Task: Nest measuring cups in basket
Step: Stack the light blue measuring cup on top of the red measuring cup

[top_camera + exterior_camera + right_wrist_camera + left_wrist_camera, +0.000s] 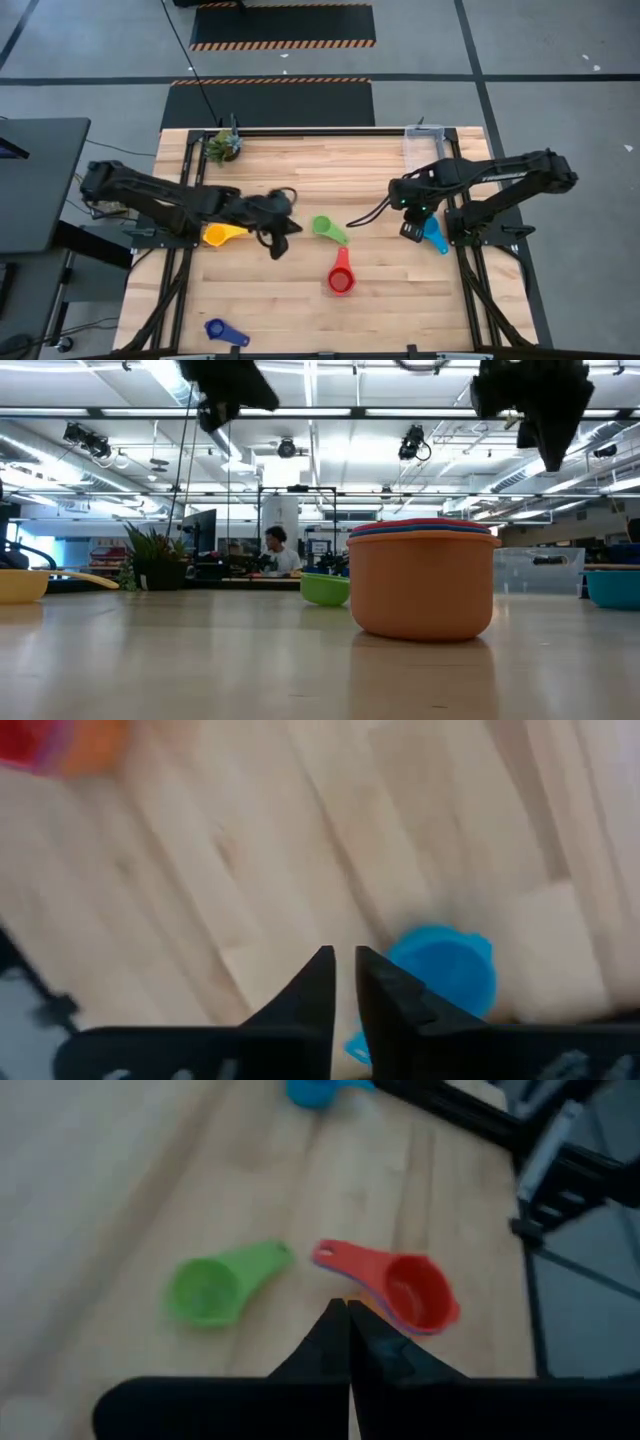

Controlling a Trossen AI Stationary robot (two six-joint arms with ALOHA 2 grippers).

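- We note the table (pixel 300 170): a pale butcher-block wooden top with visible plank seams, framed by dark rails.
- We find the basket (pixel 424 148), a clear rectangular plastic bin, at the far right corner of the table; we see no cup inside it.
- We locate the left gripper (pixel 348 1312) above the table centre-left, between the yellow cup and the green cup; its two dark fingers are pressed together, grasping nothing.
- We locate the right gripper (pixel 344 960) near the right edge, just above the light blue cup (pixel 445 968); its fingers stand almost together with a narrow gap and hold nothing.
- We see a stack of cups (pixel 424 575) in front of the centre: an orange outer cup, smooth and round, with blue and red rims nested in it, the red cup (pixel 342 279) uppermost.
- We see the green cup (pixel 326 227) lying alone near the middle, its short flat handle pointing toward the stack.
- The yellow cup (pixel 220 234) lies beneath the left arm.
- The dark blue cup (pixel 224 331) rests at the near left edge.
- A small potted plant (pixel 224 145) stands at the far left corner.
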